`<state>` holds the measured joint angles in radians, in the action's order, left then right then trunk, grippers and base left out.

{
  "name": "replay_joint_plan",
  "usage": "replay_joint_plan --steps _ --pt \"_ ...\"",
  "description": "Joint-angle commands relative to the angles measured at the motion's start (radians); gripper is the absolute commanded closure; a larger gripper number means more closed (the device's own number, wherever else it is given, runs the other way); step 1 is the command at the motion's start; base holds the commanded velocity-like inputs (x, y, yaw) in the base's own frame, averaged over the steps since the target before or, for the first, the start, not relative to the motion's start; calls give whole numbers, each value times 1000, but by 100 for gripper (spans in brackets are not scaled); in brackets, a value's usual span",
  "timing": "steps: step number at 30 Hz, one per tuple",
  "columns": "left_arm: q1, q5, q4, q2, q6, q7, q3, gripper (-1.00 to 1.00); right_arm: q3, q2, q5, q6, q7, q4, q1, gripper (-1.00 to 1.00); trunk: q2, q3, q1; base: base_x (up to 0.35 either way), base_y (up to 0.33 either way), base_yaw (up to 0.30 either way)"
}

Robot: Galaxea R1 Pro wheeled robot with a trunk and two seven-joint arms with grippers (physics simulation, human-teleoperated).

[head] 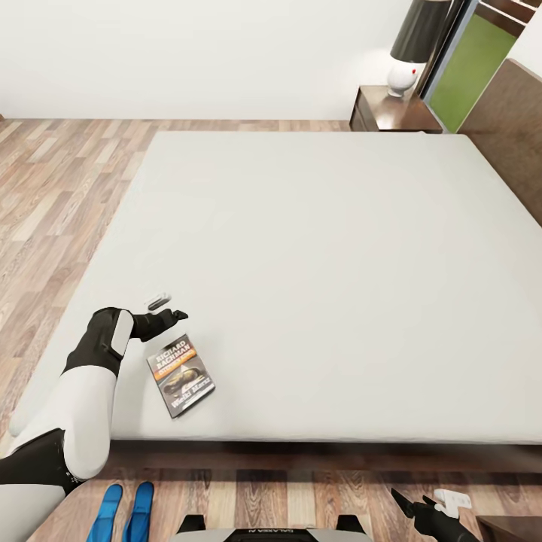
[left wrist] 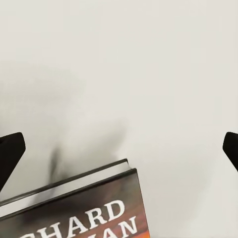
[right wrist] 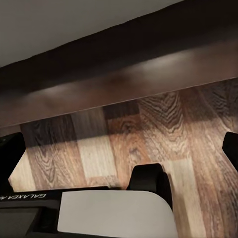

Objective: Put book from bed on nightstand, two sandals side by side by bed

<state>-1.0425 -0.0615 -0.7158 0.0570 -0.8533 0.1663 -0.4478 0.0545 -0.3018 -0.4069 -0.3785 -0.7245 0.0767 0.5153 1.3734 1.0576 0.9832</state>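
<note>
While the book (head: 181, 376) lies near the bed's (head: 316, 248) front edge, the left claw (head: 170, 315) hovers just beyond it, spread wide; the right claw is spread wide too.

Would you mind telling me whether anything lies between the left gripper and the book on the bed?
Nothing visible does. The left gripper hangs open over the bare mattress just beyond the book, and the left wrist view shows only plain mattress between its fingertips and the book's near edge.

The book (head: 181, 376) lies on the bed (head: 324, 248); the nightstand (head: 391, 111) stands behind it.
</note>
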Motion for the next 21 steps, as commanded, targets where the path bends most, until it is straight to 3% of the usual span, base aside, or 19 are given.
replay_joint_plan --steps 1,21 --pt "-1 -6 -1 0 -6 -1 -2 -100 5 0 0 -5 -6 5 2 -100 0 1 0 0 0 0" --pt "-1 -6 -2 0 -6 -1 -2 -100 5 0 0 -5 -6 5 2 -100 0 1 0 0 0 0"
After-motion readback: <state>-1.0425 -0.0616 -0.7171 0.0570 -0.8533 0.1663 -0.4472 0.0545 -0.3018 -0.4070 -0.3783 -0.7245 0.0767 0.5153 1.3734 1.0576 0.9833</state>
